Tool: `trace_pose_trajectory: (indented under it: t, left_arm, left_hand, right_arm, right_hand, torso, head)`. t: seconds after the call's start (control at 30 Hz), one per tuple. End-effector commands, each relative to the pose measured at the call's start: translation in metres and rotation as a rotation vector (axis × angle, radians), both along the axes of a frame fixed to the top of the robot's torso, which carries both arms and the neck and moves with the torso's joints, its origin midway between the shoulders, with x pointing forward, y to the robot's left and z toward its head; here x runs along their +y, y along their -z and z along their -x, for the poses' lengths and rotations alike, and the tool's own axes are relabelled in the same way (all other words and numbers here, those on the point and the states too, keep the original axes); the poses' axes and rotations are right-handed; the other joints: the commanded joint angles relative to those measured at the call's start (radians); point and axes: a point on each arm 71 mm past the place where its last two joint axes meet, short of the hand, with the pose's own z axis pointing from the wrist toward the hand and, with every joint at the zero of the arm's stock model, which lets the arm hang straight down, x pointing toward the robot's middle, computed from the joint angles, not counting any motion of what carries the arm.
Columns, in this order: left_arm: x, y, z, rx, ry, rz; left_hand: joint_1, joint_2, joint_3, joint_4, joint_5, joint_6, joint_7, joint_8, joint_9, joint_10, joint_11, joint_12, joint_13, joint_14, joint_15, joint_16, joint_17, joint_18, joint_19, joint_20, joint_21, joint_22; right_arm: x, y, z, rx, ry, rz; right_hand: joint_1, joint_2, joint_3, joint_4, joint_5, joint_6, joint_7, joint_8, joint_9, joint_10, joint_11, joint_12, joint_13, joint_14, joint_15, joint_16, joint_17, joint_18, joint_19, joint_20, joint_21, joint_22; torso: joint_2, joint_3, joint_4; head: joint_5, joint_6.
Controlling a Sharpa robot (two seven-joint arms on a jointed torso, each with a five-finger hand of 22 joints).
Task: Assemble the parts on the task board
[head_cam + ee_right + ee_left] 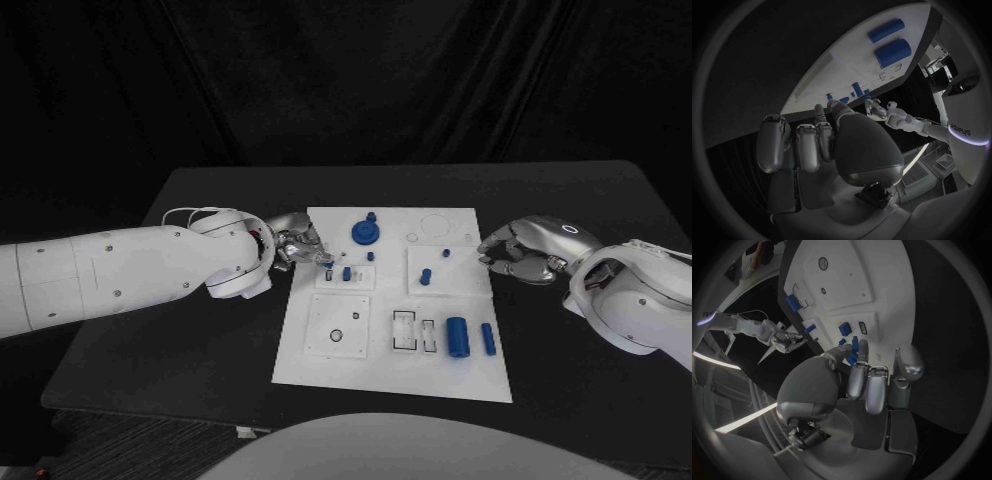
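The black tabletop (202, 350) carries the white task board (361, 370) flat in the middle, with a hand at each side edge. The board looks like a stiff, light plate, and I would expect it to slide if pushed sideways, so any pressing ought to go straight down.

The largest of the parts is the blue cylinder (457, 337), lying on its side at the near right of the board beside a thinner blue rod (489, 339). Both seem hard, smooth and light, likely to roll; a pinch across the round middle would hold them best. The round blue knob (366, 232) stands toward the far left of the board and could be taken by its rim.

The left hand (299, 250) rests over the board's left edge, its fingertips (856, 352) down among the small blue pegs (346, 272); from the left wrist view I cannot tell whether it actually pinches one. These pegs are tiny and probably slippery, needing a fingertip pinch near the top.

The right hand (522, 252) sits just off the board's right edge, fingers curled inward, holding nothing I can see.
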Motion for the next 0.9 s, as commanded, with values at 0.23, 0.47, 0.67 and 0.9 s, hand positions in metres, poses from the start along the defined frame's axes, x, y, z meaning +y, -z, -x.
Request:
trace_pose_trajectory:
  t: [0.23, 0.47, 0.67, 0.9]
  left_arm:
    - [0.0007, 0.0056, 0.0026, 0.016, 0.006, -0.035]
    - [0.0007, 0.0089, 0.0037, 0.036, 0.007, -0.048]
    - [0.0002, 0.0104, 0.0047, 0.043, 0.007, -0.051]
    - [-0.0013, 0.0116, 0.0057, 0.046, 0.01, -0.05]
  left_hand:
    - [-0.015, -0.005, 0.043, -0.032, -0.01, -0.003, -0.006, 0.007, 0.002, -0.002, -0.005, -0.007, 0.069, 0.012, -0.007, -0.006, 0.136, 0.014, 0.006, -0.004, 0.003, 0.123]
    - [-0.018, -0.005, 0.042, -0.029, -0.013, 0.0, -0.007, 0.01, 0.004, -0.001, -0.006, -0.007, 0.069, 0.013, -0.007, -0.006, 0.136, 0.014, 0.006, -0.005, 0.003, 0.123]
    - [-0.02, -0.005, 0.041, -0.027, -0.015, 0.002, -0.008, 0.012, 0.005, -0.002, -0.006, -0.007, 0.069, 0.012, -0.007, -0.007, 0.135, 0.014, 0.006, -0.005, 0.002, 0.123]
    - [-0.022, -0.006, 0.04, -0.025, -0.018, 0.003, -0.009, 0.014, 0.007, -0.001, -0.007, -0.006, 0.07, 0.012, -0.008, -0.007, 0.134, 0.014, 0.007, -0.005, 0.003, 0.123]
  right_arm:
    - [-0.0012, 0.0029, 0.0007, -0.002, 0.019, -0.004]
    - [-0.0022, 0.0033, 0.0011, -0.001, 0.022, -0.003]
    - [-0.0027, 0.0027, 0.0016, -0.006, 0.022, -0.008]
    - [-0.0028, 0.0023, 0.0018, -0.01, 0.022, -0.011]
  right_hand:
    - [0.001, -0.009, 0.004, -0.001, 0.007, -0.002, 0.0, -0.006, -0.002, -0.005, 0.002, -0.005, -0.017, 0.074, -0.001, -0.006, 0.07, 0.019, 0.002, 0.005, -0.003, 0.187]
    - [0.001, -0.009, 0.004, -0.001, 0.007, -0.002, 0.0, -0.006, -0.002, -0.005, 0.002, -0.005, -0.017, 0.074, -0.001, -0.006, 0.07, 0.019, 0.002, 0.005, -0.003, 0.187]
    - [0.001, -0.011, 0.006, -0.002, 0.007, -0.003, 0.0, -0.007, -0.002, -0.006, 0.002, -0.006, -0.019, 0.073, -0.001, -0.006, 0.069, 0.019, 0.001, 0.005, -0.005, 0.186]
    - [0.001, -0.011, 0.006, -0.002, 0.007, -0.003, 0.0, -0.007, -0.002, -0.006, 0.002, -0.006, -0.019, 0.073, -0.001, -0.006, 0.069, 0.019, 0.001, 0.005, -0.005, 0.186]
  torso:
    - [0.002, 0.0015, 0.0008]
    - [0.001, 0.0012, 0.0005]
    - [0.0, 0.0008, -0.0003]
    - [0.001, 0.0009, -0.0001]
  head:
    - [0.0, 0.0]
    - [0.0, 0.0]
    - [0.001, 0.0]
    - [0.005, 0.0]
